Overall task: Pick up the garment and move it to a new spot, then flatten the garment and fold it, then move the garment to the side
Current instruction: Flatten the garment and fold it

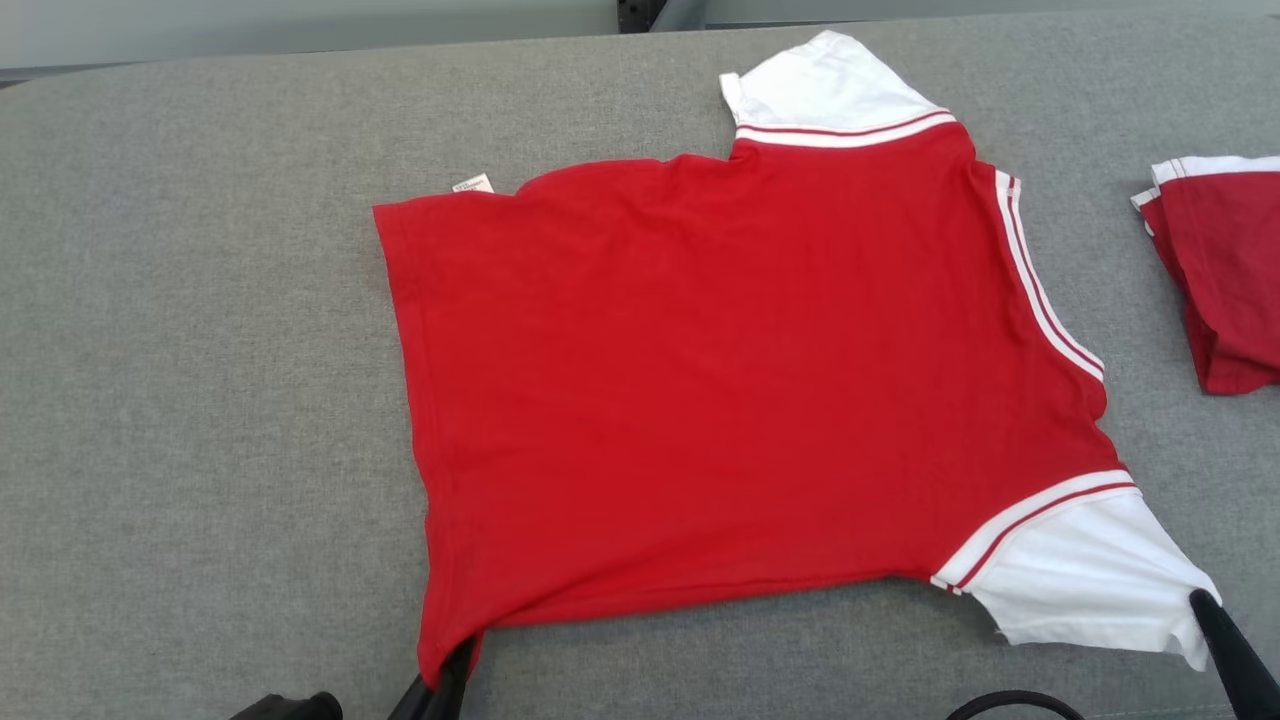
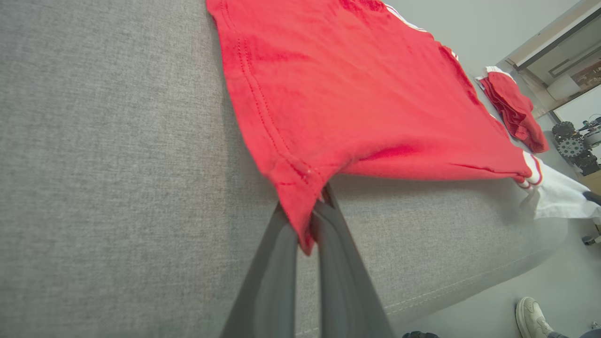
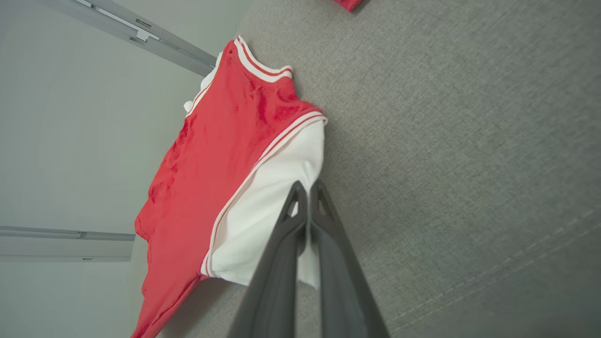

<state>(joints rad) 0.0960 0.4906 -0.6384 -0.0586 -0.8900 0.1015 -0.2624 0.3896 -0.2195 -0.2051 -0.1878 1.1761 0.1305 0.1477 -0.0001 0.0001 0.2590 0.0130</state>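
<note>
Tension is the whole game here: red knit T-shirt with white sleeves (image 1: 720, 380) lies spread mid-frame on the grey fabric-topped desk (image 1: 200, 400). The left claw (image 1: 455, 665) is clamped on the hem corner, bottom left; the right claw (image 1: 1203, 603) pinches the near white sleeve, bottom right. I'd pull both low, evenly. Long axis runs left-right, neck pointing right, hem left.

Matt cloth on rough cloth
The shirt (image 1: 720, 380) is seen as smooth knit cloth; the table (image 1: 200, 400) is covered in coarse woven fabric.
</note>
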